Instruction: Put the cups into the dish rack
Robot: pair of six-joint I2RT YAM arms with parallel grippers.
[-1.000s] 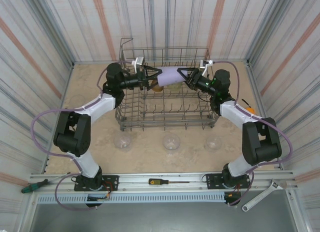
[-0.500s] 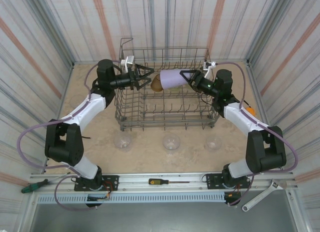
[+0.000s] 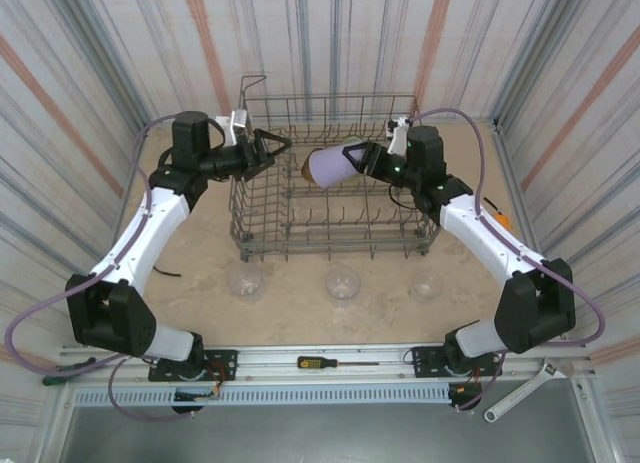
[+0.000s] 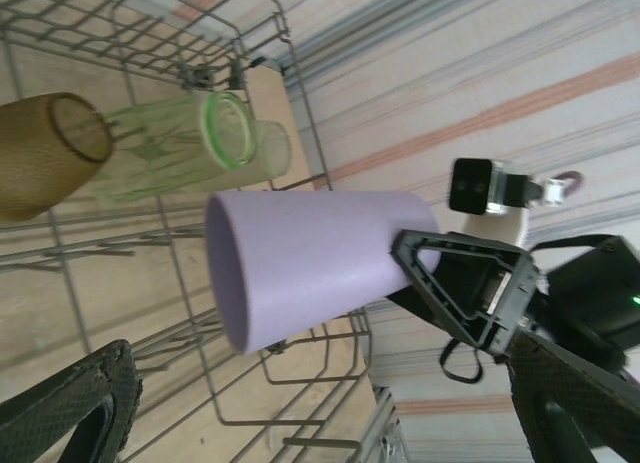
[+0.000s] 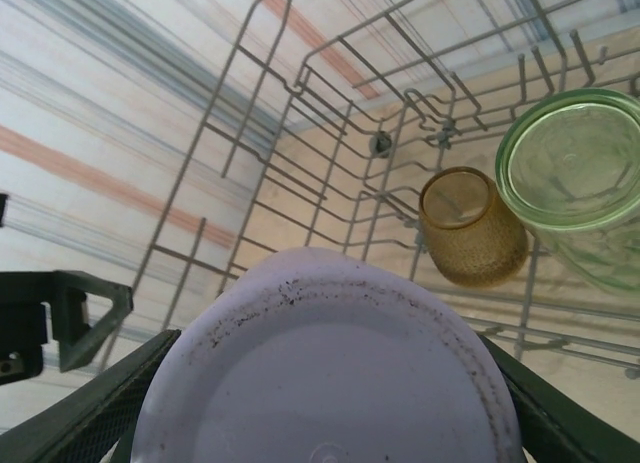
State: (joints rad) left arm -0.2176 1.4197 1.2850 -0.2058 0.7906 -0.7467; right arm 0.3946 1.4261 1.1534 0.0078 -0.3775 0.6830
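Lavender cup (image 3: 328, 166) held sideways over dish rack (image 3: 340, 245)
Right gripper (image 3: 352, 159) pinches its base, arm outstretched; left gripper (image 3: 283, 148) gapes empty.

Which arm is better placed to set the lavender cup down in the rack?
Right. Its hand grips the lavender cup, held on its side over the rack. The left hand hangs open and empty at the rack's left edge.

Above the dish rack's (image 3: 330, 245) far half, a cup (image 3: 330, 165) lies sideways in the right gripper (image 3: 355, 158). The left gripper (image 3: 278, 146) hangs apart over the far left corner. Inside, by the far wall, two cups (image 4: 40, 153) (image 4: 180, 143) lie side by side. Three cups (image 3: 245, 280) (image 3: 343, 283) (image 3: 425, 284) stand in a row on the table (image 3: 200, 273) before the rack.
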